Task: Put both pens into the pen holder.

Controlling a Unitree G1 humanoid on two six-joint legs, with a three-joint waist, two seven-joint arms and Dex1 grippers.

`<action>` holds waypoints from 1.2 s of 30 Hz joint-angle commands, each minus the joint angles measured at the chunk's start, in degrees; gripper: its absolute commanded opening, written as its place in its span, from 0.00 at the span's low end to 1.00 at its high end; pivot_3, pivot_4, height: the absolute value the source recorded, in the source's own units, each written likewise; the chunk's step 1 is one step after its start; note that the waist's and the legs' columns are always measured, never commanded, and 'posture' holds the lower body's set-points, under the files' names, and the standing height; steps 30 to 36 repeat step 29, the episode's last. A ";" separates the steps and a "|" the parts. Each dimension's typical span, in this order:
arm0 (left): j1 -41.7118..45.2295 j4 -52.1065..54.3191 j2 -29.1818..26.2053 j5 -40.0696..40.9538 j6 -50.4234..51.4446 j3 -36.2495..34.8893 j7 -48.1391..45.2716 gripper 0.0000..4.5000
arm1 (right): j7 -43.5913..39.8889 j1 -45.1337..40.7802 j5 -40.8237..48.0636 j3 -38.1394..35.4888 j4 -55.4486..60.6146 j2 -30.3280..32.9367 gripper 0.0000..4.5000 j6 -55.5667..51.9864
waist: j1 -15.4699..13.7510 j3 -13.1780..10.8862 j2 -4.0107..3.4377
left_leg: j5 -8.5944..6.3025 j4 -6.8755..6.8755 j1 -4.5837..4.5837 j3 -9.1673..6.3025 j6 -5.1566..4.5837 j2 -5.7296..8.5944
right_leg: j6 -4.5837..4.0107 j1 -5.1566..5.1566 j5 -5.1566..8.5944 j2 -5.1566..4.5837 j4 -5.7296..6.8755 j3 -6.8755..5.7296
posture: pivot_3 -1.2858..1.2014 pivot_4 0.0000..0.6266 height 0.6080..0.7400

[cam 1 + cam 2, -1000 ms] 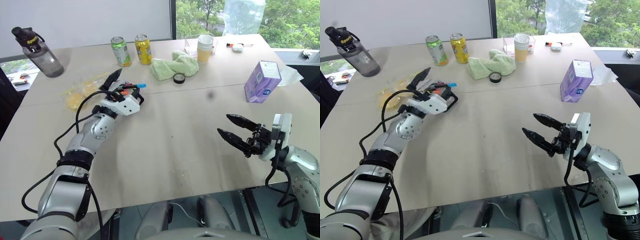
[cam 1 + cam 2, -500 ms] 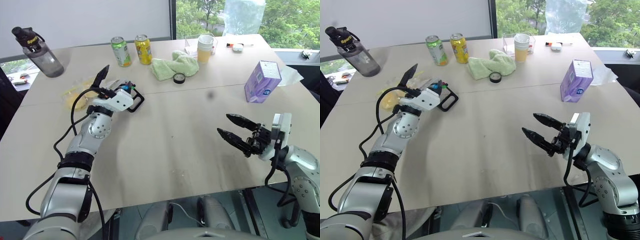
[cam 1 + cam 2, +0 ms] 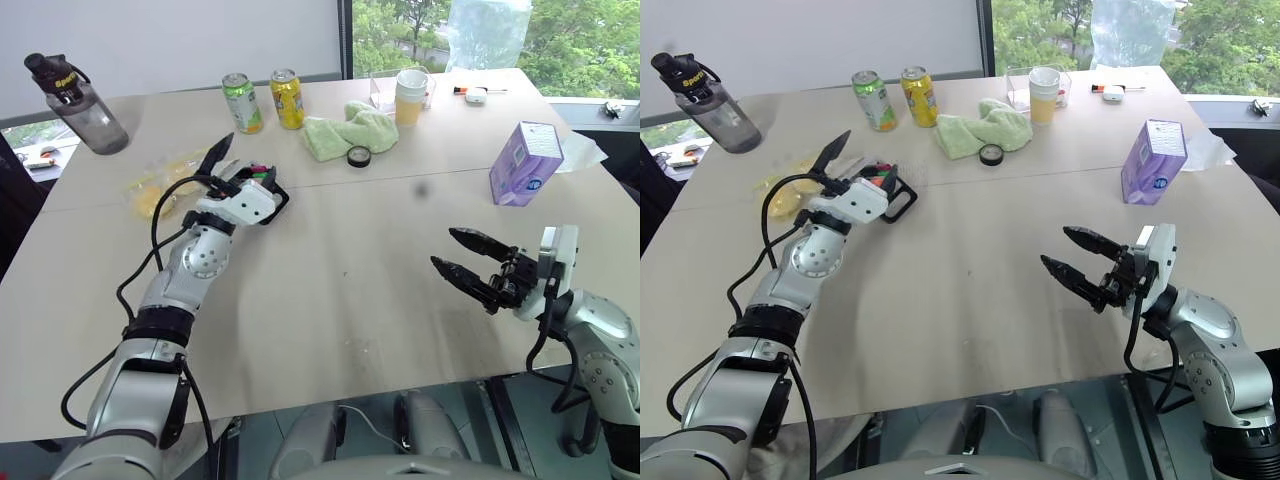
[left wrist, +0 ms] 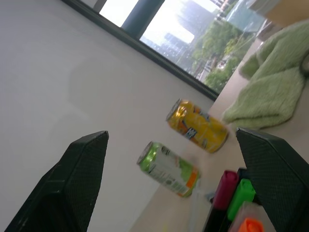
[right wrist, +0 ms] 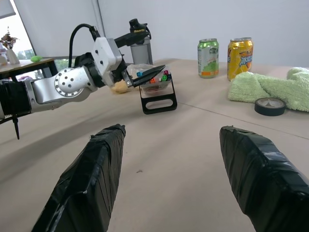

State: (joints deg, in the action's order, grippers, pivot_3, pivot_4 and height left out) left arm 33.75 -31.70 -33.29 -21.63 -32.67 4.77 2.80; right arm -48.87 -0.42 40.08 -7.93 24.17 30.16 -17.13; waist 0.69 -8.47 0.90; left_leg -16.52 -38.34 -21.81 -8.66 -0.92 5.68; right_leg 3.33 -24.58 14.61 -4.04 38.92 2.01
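Note:
The pen holder (image 3: 268,196), a small black case with a loop frame at its near end, lies left of the table's middle. Coloured tops, pink, green and orange (image 4: 235,194), stand in it. A light-blue tip (image 5: 140,74) shows among them. I cannot pick out the pens themselves. My left gripper (image 3: 238,158) hangs open just over the holder's far end, one finger (image 3: 220,148) raised and the other low across the coloured tops, nothing between them. My right gripper (image 3: 443,247) hovers open and empty over the table's right front.
Along the back stand a water bottle (image 3: 75,90), a green can (image 3: 241,102), a yellow can (image 3: 287,98), a green cloth (image 3: 350,130), a black tape roll (image 3: 358,156) and a cup (image 3: 410,95). A purple box (image 3: 525,162) stands right; a yellow bag (image 3: 160,185) lies beside the holder.
A blue pen tip that stuck out beside my left gripper a second ago no longer shows there. The left hand swung left, then back right over the holder, rolling. The right arm kept still.

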 commanded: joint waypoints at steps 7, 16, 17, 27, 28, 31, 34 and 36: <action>-8.96 20.86 5.31 22.57 17.54 -1.12 -22.46 0.99 | -0.71 -0.84 -0.15 -0.25 1.23 -0.14 0.75 1.24 | 0.39 0.02 -0.03 | 0.00 0.01 0.04 0.07 -0.01 -0.02 | 0.00 0.00 0.00 0.02 0.02 0.11 | 0.52 0.24 1.00; -27.71 42.96 1.36 39.12 43.15 -3.24 -36.96 0.99 | -3.91 2.45 -7.53 1.95 -4.12 1.39 0.75 5.70 | 0.04 0.03 -0.04 | -0.03 0.01 0.07 0.10 -0.04 -0.05 | 0.00 0.01 0.00 0.04 0.01 0.17 | 0.52 0.24 1.00; -29.13 43.79 0.86 39.37 44.10 -3.56 -37.56 0.99 | -4.38 2.93 -8.38 2.14 -4.97 1.58 0.75 6.40 | -0.07 0.03 -0.04 | -0.02 0.00 0.07 0.09 -0.04 -0.05 | 0.00 0.02 0.00 0.04 0.01 0.18 | 0.52 0.24 1.00; -39.61 51.32 -0.80 40.63 46.30 -6.60 -40.12 0.99 | -6.98 5.45 -16.03 2.83 -17.26 1.57 0.75 16.35 | -0.09 0.03 -0.11 | -0.09 0.10 0.60 0.20 -0.11 -0.07 | 0.00 0.53 0.02 0.04 -0.09 0.30 | 0.52 0.24 1.00; -39.94 51.66 -0.84 40.64 46.45 -6.88 -40.16 0.99 | -7.10 5.49 -16.23 2.95 -17.89 1.47 0.75 16.93 | -0.11 0.01 -0.13 | -0.09 0.11 0.71 0.21 -0.12 -0.08 | 0.00 0.64 0.02 0.04 -0.11 0.30 | 0.52 0.24 1.00; -40.24 51.88 -1.03 40.58 46.32 -6.91 -40.64 0.99 | -7.26 5.49 -16.37 3.11 -18.48 1.32 0.75 17.34 | -0.11 0.01 -0.13 | -0.10 0.14 0.85 0.19 -0.14 -0.09 | 0.00 0.81 0.03 0.04 -0.15 0.30 | 0.52 0.24 1.00; -40.24 51.88 -1.03 40.58 46.32 -6.91 -40.64 0.99 | -7.26 5.49 -16.37 3.11 -18.48 1.32 0.75 17.34 | -0.11 0.01 -0.13 | -0.10 0.14 0.85 0.19 -0.14 -0.09 | 0.00 0.81 0.03 0.04 -0.15 0.30 | 0.52 0.24 1.00; -40.24 51.88 -1.03 40.58 46.32 -6.91 -40.64 0.99 | -7.26 5.49 -16.37 3.11 -18.48 1.32 0.75 17.34 | -0.11 0.01 -0.13 | -0.10 0.14 0.85 0.19 -0.14 -0.09 | 0.00 0.81 0.03 0.04 -0.15 0.30 | 0.52 0.24 1.00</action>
